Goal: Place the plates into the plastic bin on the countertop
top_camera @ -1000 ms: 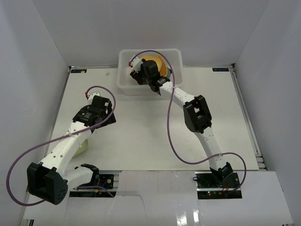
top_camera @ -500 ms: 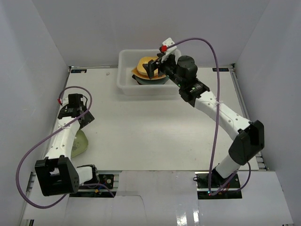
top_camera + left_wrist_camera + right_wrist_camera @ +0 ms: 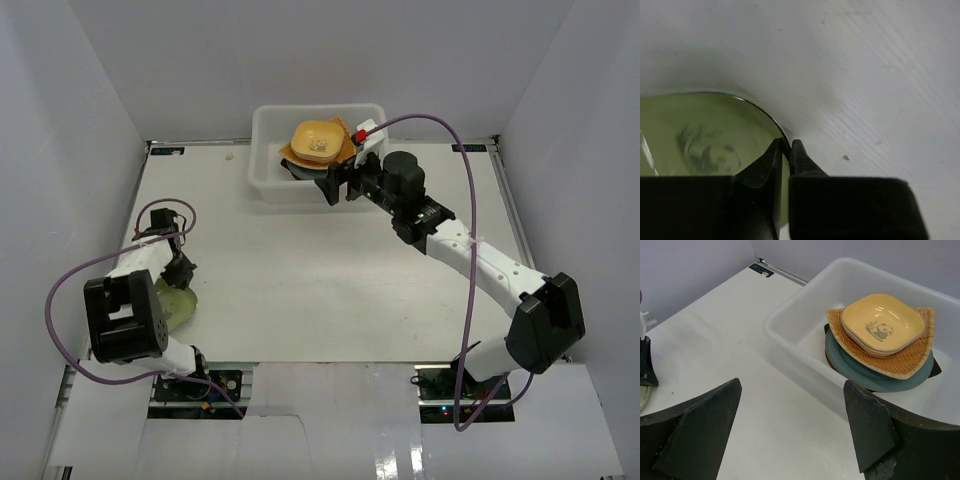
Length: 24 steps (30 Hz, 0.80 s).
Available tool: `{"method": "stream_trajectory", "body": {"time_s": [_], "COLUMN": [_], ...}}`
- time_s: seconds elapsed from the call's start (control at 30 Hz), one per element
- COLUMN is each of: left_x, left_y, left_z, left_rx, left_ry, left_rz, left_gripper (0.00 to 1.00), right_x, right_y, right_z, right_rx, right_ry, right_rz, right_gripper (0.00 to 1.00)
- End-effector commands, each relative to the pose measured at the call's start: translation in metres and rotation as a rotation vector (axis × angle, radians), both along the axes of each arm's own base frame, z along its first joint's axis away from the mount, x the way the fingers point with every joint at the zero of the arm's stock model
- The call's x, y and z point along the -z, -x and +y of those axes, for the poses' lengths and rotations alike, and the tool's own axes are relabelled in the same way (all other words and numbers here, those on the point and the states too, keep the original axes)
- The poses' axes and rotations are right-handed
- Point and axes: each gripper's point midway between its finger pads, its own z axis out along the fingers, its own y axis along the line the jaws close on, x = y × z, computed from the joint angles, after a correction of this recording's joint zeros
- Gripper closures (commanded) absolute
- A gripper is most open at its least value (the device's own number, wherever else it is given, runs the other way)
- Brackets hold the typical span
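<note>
Left claw [image 3: 786, 146] pinches the rim of the pale green glossy square plate [image 3: 700, 135], near-left on the white countertop [image 3: 300, 280]; right claw [image 3: 337, 186] gapes empty by the far white translucent plastic bin [image 3: 268, 180]. We fear this shallow edge grip slips on lifting.

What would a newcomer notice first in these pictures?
A bright stack in the white plastic bin at the far edge: a yellow square panda dish on an orange woven fan plate on a round teal plate. Near left, the left gripper pinches the rim of a pale green plate; the right gripper hangs open beside the bin.
</note>
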Motion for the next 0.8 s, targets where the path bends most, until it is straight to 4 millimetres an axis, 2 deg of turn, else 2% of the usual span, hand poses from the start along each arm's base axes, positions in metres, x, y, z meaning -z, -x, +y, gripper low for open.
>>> {"method": "stream_trajectory", "body": {"time_s": [0.0, 0.03, 0.1, 0.13, 0.2, 0.23, 0.27, 0.33, 0.37, 0.43, 0.47, 0.5, 0.53, 0.57, 0.6, 0.63, 0.67, 0.7, 0.73, 0.77], "left_x": [-0.002, -0.011, -0.030, -0.058, -0.091, -0.107, -0.145, -0.184, -0.224, -0.260, -0.255, -0.307, -0.316, -0.324, -0.333, -0.338, -0.338, -0.332, -0.341, -0.338], "left_y": [-0.008, -0.015, -0.027, -0.042, -0.062, -0.071, -0.090, -0.111, -0.135, -0.158, -0.178, -0.198, -0.209, -0.221, -0.246, -0.259, -0.271, -0.287, -0.300, -0.308], "left_z": [-0.003, -0.003, -0.007, -0.012, -0.039, -0.045, -0.082, -0.112, -0.139, -0.163, -0.185, -0.199, -0.207, -0.218, -0.234, -0.244, -0.256, -0.268, -0.280, -0.289], "left_rx": [0.013, 0.021, 0.050, 0.078, 0.174, 0.187, 0.288, 0.352, 0.404, 0.454, 0.516, 0.518, 0.535, 0.570, 0.577, 0.587, 0.618, 0.633, 0.634, 0.652], "left_ry": [0.018, 0.015, 0.016, 0.014, -0.011, -0.063, -0.068, -0.088, -0.113, -0.136, -0.181, -0.196, -0.224, -0.252, -0.251, -0.244, -0.239, -0.237, -0.220, -0.212], "left_rz": [-0.072, -0.105, -0.170, -0.248, -0.322, -0.345, -0.414, -0.483, -0.558, -0.615, -0.592, -0.717, -0.731, -0.748, -0.793, -0.826, -0.852, -0.875, -0.950, -0.979], "left_gripper": [0.92, 1.00, 1.00, 1.00, 1.00, 1.00, 1.00, 1.00, 1.00, 1.00, 1.00, 1.00, 1.00, 1.00, 1.00, 1.00, 1.00, 1.00, 1.00, 1.00], "right_x": [-0.044, -0.042, -0.039, -0.035, -0.026, -0.023, -0.017, -0.010, -0.006, 0.006, 0.012, 0.019, 0.037, 0.046, 0.052, 0.055, 0.075, 0.082, 0.081, 0.098], "right_y": [0.009, 0.009, 0.007, 0.005, -0.001, -0.003, -0.005, -0.007, -0.009, -0.007, -0.008, -0.007, 0.000, 0.003, 0.009, 0.016, 0.025, 0.032, 0.038, 0.046], "right_z": [-0.010, -0.011, -0.012, -0.012, -0.019, -0.021, -0.024, -0.029, -0.035, -0.046, -0.054, -0.058, -0.063, -0.067, -0.066, -0.067, -0.070, -0.070, -0.073, -0.078], "right_rx": [0.013, 0.018, 0.027, 0.034, 0.083, 0.098, 0.118, 0.143, 0.176, 0.222, 0.274, 0.290, 0.300, 0.319, 0.318, 0.311, 0.306, 0.305, 0.302, 0.305], "right_ry": [-0.071, -0.065, -0.056, -0.045, -0.030, -0.024, -0.011, 0.004, 0.004, 0.000, -0.031, -0.045, -0.041, -0.058, -0.102, -0.126, -0.122, -0.140, -0.151, -0.133], "right_rz": [-0.095, -0.095, -0.095, -0.091, -0.072, -0.067, -0.056, -0.040, -0.025, 0.007, 0.045, 0.064, 0.102, 0.132, 0.172, 0.186, 0.228, 0.258, 0.260, 0.288], "right_gripper": [0.11, 0.11, 0.11, 0.12, 0.12, 0.12, 0.12, 0.12, 0.12, 0.12, 0.12, 0.13, 0.14, 0.15, 0.18, 0.23, 0.27, 0.32, 0.46, 0.58]}}
